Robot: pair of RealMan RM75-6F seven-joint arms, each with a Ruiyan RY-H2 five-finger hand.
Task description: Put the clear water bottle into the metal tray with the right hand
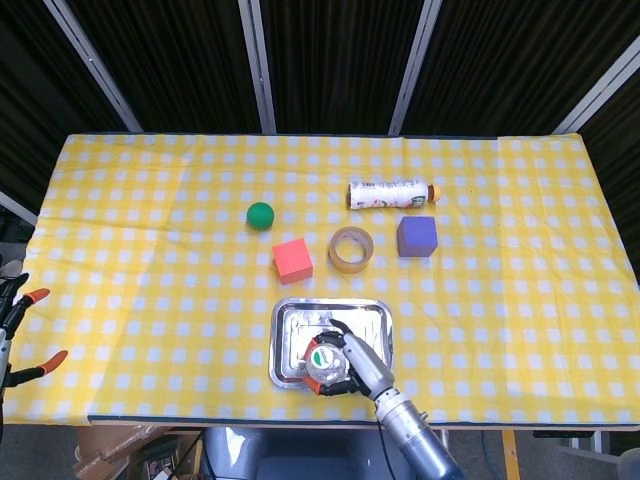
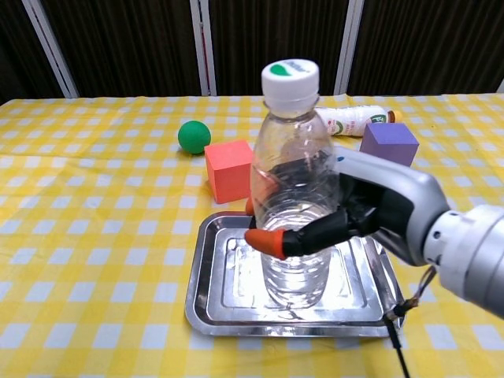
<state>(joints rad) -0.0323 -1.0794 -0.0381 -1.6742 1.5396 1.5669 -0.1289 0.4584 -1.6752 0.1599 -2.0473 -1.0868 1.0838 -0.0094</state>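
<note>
The clear water bottle (image 2: 291, 189) with a white and green cap (image 1: 322, 357) stands upright over the metal tray (image 2: 213, 303). My right hand (image 2: 358, 213) grips its body from the right, orange fingertips (image 2: 266, 242) wrapped round the front; the same right hand (image 1: 352, 368) shows over the tray (image 1: 290, 325) in the head view. Whether the bottle rests on the tray or hovers just above it I cannot tell. My left hand (image 1: 15, 330) hangs at the table's left edge, fingers apart and holding nothing.
Behind the tray lie a red cube (image 2: 230, 169), a tape roll (image 1: 351, 249), a purple cube (image 2: 388, 147), a green ball (image 2: 194, 136) and a white bottle on its side (image 1: 392, 193). The table's front edge runs just below the tray.
</note>
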